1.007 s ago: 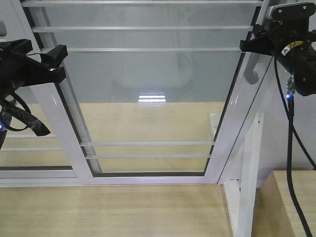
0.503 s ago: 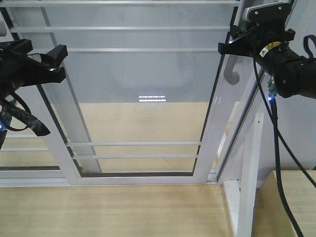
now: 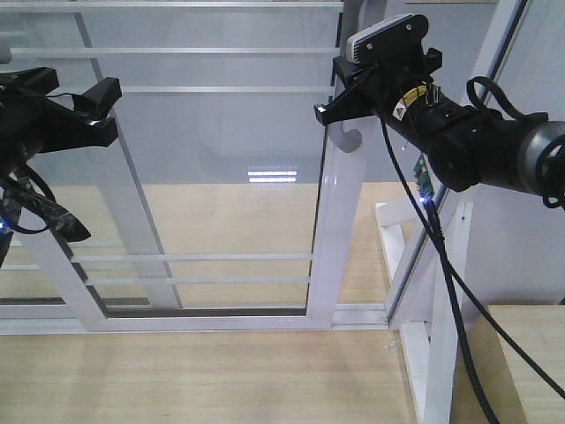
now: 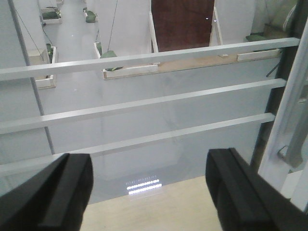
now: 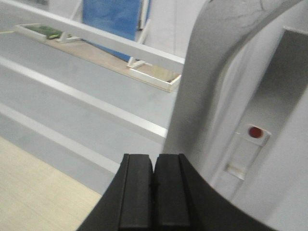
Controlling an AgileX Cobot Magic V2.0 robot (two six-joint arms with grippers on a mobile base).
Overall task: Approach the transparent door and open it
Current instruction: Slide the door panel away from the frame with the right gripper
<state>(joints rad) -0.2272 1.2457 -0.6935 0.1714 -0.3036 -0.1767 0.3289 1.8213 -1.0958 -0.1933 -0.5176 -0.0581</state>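
The right arm (image 3: 481, 146) is matte black, topped by a pale grey camera housing (image 3: 381, 37), with a yellow label (image 3: 409, 99), a blue light (image 3: 426, 201) and hanging black cables (image 3: 455, 300). The left gripper (image 4: 149, 192) has blocky black fingers (image 4: 240, 192); a braided black cable (image 3: 48, 212) hangs beneath it.

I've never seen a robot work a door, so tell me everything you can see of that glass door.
The door is a clear glass panel in a white, metal-looking frame, crossed by thin white bars. A curved grey-white handle sits high on its right stile. It stands upright in a floor track, partly open, a gap at its right. The shut right gripper lies against the handle.
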